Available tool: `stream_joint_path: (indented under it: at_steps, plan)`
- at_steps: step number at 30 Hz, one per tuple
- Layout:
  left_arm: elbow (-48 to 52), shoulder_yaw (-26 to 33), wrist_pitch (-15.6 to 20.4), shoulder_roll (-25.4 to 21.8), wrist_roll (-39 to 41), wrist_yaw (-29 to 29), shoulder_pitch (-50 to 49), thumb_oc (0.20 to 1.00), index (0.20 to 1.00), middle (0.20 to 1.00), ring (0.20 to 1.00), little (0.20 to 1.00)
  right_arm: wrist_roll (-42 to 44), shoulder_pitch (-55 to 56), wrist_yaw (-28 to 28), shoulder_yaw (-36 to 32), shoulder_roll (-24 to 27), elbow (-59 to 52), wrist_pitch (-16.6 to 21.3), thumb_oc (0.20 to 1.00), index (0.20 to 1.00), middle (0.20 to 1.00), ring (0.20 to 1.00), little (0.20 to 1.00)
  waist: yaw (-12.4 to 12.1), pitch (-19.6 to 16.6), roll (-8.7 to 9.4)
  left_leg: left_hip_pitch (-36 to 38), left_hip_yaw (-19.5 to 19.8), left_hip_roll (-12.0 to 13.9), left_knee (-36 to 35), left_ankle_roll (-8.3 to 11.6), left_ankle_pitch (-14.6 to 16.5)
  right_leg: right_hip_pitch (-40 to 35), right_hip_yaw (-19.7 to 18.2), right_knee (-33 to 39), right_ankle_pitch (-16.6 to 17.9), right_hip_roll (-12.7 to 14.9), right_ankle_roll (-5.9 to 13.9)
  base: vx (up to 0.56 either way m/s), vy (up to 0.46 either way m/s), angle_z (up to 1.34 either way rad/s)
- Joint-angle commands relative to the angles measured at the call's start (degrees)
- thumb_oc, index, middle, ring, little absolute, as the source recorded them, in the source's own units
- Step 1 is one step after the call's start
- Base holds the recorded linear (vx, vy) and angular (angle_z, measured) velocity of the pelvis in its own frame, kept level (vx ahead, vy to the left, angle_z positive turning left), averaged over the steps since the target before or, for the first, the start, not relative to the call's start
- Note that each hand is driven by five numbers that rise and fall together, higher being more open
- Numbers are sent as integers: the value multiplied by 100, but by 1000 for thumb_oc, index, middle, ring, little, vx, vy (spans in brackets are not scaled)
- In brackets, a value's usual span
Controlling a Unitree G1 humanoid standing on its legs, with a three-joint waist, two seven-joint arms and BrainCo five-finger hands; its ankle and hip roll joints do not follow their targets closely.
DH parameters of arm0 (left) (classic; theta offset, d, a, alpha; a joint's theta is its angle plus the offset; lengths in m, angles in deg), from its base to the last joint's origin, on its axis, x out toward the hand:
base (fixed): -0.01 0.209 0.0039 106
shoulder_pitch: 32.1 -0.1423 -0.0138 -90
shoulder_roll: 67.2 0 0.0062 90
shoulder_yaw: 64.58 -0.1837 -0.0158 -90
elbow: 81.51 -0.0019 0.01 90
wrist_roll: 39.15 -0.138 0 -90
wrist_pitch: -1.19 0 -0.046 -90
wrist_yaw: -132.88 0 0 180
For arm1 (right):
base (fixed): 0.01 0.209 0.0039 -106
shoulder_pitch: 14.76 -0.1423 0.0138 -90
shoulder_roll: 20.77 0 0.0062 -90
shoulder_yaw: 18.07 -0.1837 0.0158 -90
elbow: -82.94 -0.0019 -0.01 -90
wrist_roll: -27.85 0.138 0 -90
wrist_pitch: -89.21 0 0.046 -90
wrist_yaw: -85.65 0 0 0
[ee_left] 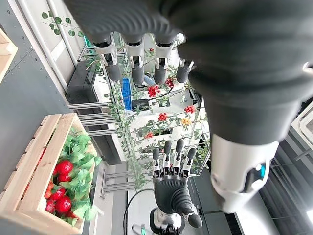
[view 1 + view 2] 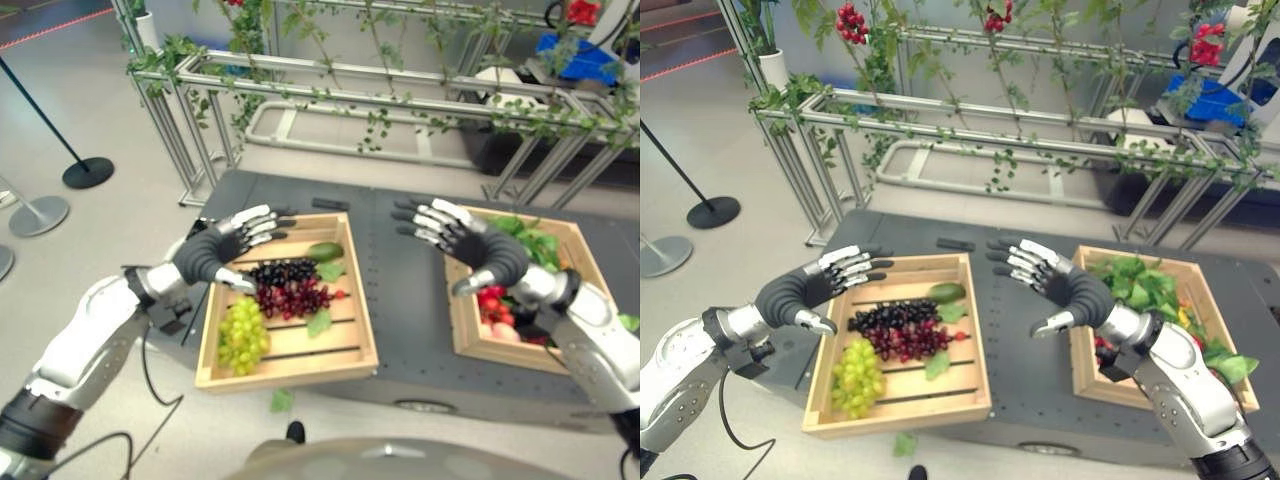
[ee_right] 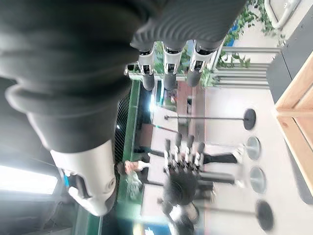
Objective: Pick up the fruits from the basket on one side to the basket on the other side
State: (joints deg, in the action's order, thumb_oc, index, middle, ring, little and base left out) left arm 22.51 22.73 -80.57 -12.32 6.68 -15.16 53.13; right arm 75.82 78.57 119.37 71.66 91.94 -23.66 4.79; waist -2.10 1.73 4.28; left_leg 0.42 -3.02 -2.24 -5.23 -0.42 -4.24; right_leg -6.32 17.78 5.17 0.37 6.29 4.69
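Fingers (image 2: 262,226) on the left hand (image 2: 215,252) are straight and spread, holding nothing — the hand hovers over the far-left corner of the left shallow wooden slatted crate (image 2: 345,352). Right hand (image 2: 478,248) is likewise open and empty, fingers (image 2: 430,222) extended, hanging above the left edge of the right wooden crate (image 2: 463,335). Palms face each other across the gap between the crates. Both crates sit on the dark grey perforated bench (image 2: 410,300), well apart. In the left crate: a green grape bunch (image 2: 242,337) at the near left, a dark purple grape bunch (image 2: 281,272) and a red grape bunch (image 2: 293,298) touching in the middle, a green oval fruit (image 2: 324,251) at the far side, plus green leaves (image 2: 319,322). Right crate holds red fruits (image 2: 492,304) and leafy greens (image 2: 530,242). Behind the bench — a metal frame w/ vines (image 2: 400,95).
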Motion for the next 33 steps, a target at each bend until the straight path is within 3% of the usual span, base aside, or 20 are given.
stream_joint_path:
  at_steps: [1, 7, 10, 13, 16, 21, 26, 27, 29, 30, 31, 33]
  plan:
    - [-383, 642, 415, 250, -18, -282, -82, 1000, 1000, 1000, 1000, 1000, 236, -27, -338, -437, -143, 159, 473, 1000, 1000, 1000, 1000, 1000, 70, -291, -42, 326, -227, 158, 23, 256, 597, 261, 73, -229, 11, 1, 301, 0, 0, 0]
    - [-1928, 1460, 693, 1137, -736, -1115, -437, 1000, 1000, 1000, 1000, 1000, -512, 297, -1212, -1330, -510, 1640, 849, 1000, 1000, 1000, 1000, 1000, 98, -293, -84, 403, -268, 190, 23, 247, 670, 221, 24, -251, -54, -19, 268, 30, 0, -3]
    - [-3282, 1759, 989, 1691, -1602, -2043, -443, 1000, 1000, 1000, 1000, 1000, -583, 216, -1959, -1825, -875, 2634, 1185, 1000, 1000, 1000, 1000, 1000, 129, -285, -112, 405, -295, 182, 23, 231, 683, 220, -30, -234, -68, -37, 239, 44, 2, 1]
    - [-3914, 2152, 1247, 2167, -1445, -2433, -449, 1000, 1000, 1000, 1000, 1000, -529, 257, -2274, -2083, -1201, 2851, 1427, 1000, 1000, 1000, 1000, 1000, 127, -265, -116, 438, -320, 198, 23, 237, 726, 200, -75, -216, -108, -59, 229, 54, -9, -11]
    - [-3764, 2525, 1424, 2547, -1215, -2498, -604, 1000, 1000, 1000, 1000, 1000, -473, 476, -2270, -2316, -1457, 2981, 1497, 1000, 1000, 1000, 1000, 1000, 118, -245, -76, 417, -352, 206, 23, 232, 714, 226, -105, -202, -99, -71, 221, 36, -13, -11]
    - [-3629, 2577, 1504, 2628, -1303, -2690, -649, 1000, 1000, 1000, 1000, 1000, -656, 499, -2478, -2353, -1513, 3280, 1573, 1000, 1000, 1000, 1000, 1000, 116, -228, -51, 434, -377, 228, 23, 230, 735, 215, -124, -187, -110, -94, 214, 5, -2, -1]
    - [-4169, 2378, 1468, 2488, -1761, -3021, -573, 1000, 1000, 1000, 1000, 1000, -1025, 476, -2824, -2196, -1390, 4051, 1614, 1000, 1000, 1000, 1000, 1000, 130, -204, -53, 466, -396, 238, 23, 242, 737, 176, -133, -174, -122, -114, 199, 0, 0, 0]
    - [-4749, 2204, 1437, 2398, -2192, -3180, -560, 1000, 1000, 1000, 1000, 1000, -1072, 473, -2870, -2036, -1364, 4614, 1544, 1000, 1000, 1000, 1000, 1000, 135, -191, -58, 476, -400, 235, 23, 243, 734, 168, -140, -173, -122, -124, 199, 0, 0, 0]
    - [-5217, 2087, 1371, 2401, -2306, -3257, -501, 1000, 1000, 1000, 1000, 1000, -1053, 446, -2779, -1815, -1356, 5082, 1488, 1000, 1000, 1000, 1000, 1000, 130, -161, -65, 514, -408, 245, 23, 248, 748, 140, -155, -182, -142, -135, 200, 0, 0, 0]
    - [-6442, 1874, 1154, 2516, -2520, -3366, -400, 1000, 1000, 1000, 1000, 1000, -1286, 433, -2821, -1443, -1369, 5971, 1311, 1000, 1000, 1000, 1000, 1000, 136, -128, -70, 529, -415, 239, 23, 244, 726, 131, -161, -179, -135, -143, 198, 0, 0, 0]
    - [-6458, 1872, 1164, 2513, -2517, -3363, -383, 1000, 1000, 1000, 1000, 1000, -1279, 418, -2814, -1443, -1365, 5987, 1319, 1000, 1000, 1000, 1000, 1000, 140, -133, -66, 505, -413, 233, 23, 241, 706, 152, -158, -176, -120, -137, 197, 0, 0, 0]
    - [-7627, 1512, 894, 2743, -2891, -3404, -276, 1000, 1000, 1000, 1000, 1000, -1453, 311, -2904, -977, -1546, 7554, 1033, 1000, 1000, 1000, 1000, 1000, 142, -96, -88, 532, -423, 232, 23, 231, 709, 143, -172, -194, -132, -151, 195, 0, 0, 0]
